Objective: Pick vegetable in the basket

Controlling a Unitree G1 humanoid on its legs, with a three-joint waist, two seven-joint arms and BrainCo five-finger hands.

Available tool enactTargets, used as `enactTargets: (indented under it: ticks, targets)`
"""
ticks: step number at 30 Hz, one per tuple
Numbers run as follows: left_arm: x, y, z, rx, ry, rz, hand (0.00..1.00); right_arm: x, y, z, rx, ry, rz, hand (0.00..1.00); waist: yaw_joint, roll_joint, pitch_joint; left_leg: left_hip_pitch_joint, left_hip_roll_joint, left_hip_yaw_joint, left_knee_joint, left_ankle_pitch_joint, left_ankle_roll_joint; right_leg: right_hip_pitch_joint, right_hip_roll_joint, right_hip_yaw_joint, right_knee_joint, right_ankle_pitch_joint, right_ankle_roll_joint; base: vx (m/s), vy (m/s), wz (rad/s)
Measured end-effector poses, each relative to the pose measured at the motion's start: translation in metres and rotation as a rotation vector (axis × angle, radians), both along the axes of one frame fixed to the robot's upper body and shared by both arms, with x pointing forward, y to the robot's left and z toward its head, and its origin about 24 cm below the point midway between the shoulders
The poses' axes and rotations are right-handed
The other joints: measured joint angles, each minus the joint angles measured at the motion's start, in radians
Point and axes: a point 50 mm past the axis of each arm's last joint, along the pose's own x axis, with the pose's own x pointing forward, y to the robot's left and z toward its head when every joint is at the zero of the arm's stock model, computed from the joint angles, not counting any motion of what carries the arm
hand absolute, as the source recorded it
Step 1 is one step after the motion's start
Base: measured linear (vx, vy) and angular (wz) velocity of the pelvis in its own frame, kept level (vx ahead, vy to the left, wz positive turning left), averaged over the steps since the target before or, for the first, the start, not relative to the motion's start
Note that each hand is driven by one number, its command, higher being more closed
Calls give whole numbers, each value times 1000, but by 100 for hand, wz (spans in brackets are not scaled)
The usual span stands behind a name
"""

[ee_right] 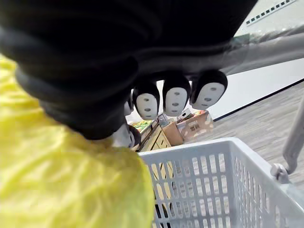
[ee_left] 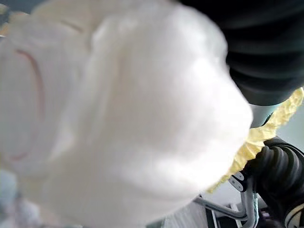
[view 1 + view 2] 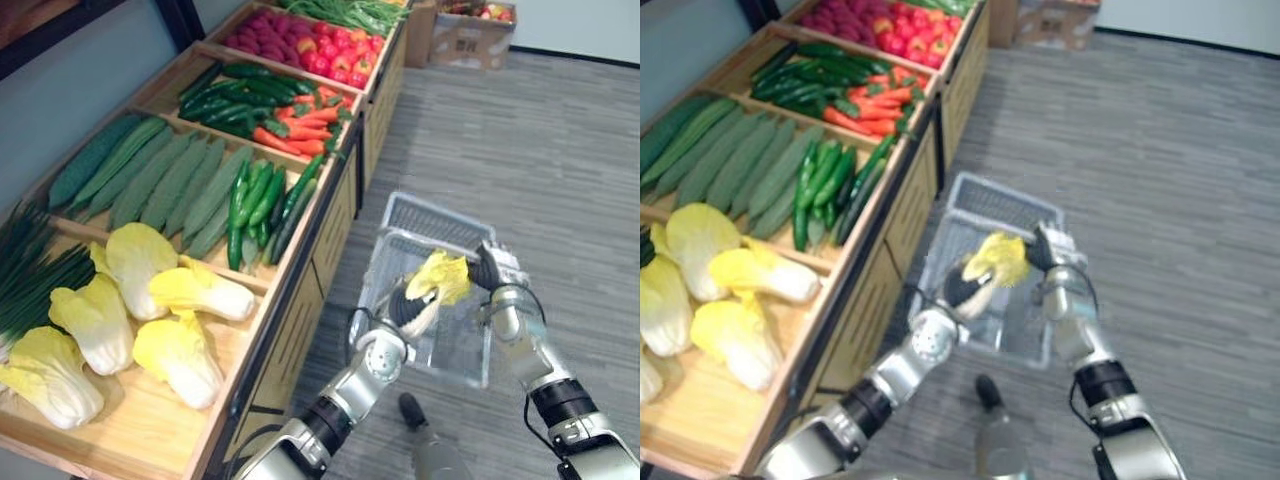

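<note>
Cabbage (image 3: 440, 277), clasped in the left hand (image 3: 408, 308), hangs over the grey basket (image 3: 425, 215); the right hand (image 3: 492, 268) curls round its handle (image 1: 270, 45). On the left, the stall's (image 3: 150, 440) near bin holds more cabbages (image 3: 150, 300), and farther bins hold gourds (image 3: 170, 180) and carrots (image 3: 300, 125).

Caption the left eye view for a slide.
Left hand holds a cabbage over the grey basket gripped by the right hand.
</note>
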Motion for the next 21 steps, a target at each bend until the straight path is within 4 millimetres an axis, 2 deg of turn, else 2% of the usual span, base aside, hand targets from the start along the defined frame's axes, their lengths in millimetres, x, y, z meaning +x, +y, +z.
enactTargets:
  ticks: [6, 7, 10, 11, 12, 16, 21]
  targets:
    - [2, 4, -2, 35, 0, 20, 100, -5, 7, -10, -17, 41, 52, 100, -1, -1, 1, 7, -14, -2, -13, 2, 4, 1, -6, 2, 1, 2, 3, 2, -66, -1]
    - [2, 4, -2, 37, 2, 21, 0, -6, 8, -11, -16, 46, 57, 100, -1, -2, 1, 8, -14, -1, -13, 2, 4, 2, -6, 3, 1, 2, 3, 6, -73, -2]
    - [1, 5, -7, 57, 15, 24, 0, -6, 11, -12, -24, 52, 77, 100, -3, -2, 1, 11, -13, 0, -14, 2, 4, 3, -4, 5, 1, 2, 3, 23, -128, -7]
    - [2, 3, -14, 141, 11, -8, 0, -11, 25, -21, -50, 83, 152, 100, -17, -9, 5, 17, -14, 7, -14, 2, 4, 4, 0, 13, 1, 3, 4, 52, -241, -16]
    - [0, 0, -14, 165, 3, -33, 0, -11, 27, -22, -52, 83, 163, 100, -19, -11, 6, 19, -14, 12, -15, 2, 4, 3, 1, 18, 1, 3, 4, 57, -235, -16]
    - [0, -9, -12, 176, -7, -69, 0, -12, 29, -22, -49, 84, 171, 100, -22, -16, 7, 23, -14, 22, -16, 2, 4, 2, 7, 32, -2, 4, 6, 35, -74, -8]
    - [-1, -14, -19, 260, 10, -146, 0, -15, 29, -26, -51, 120, 186, 100, -26, -17, 7, 39, -16, 33, -30, 3, 3, 2, 16, 52, -1, 4, 6, 47, -67, -14]
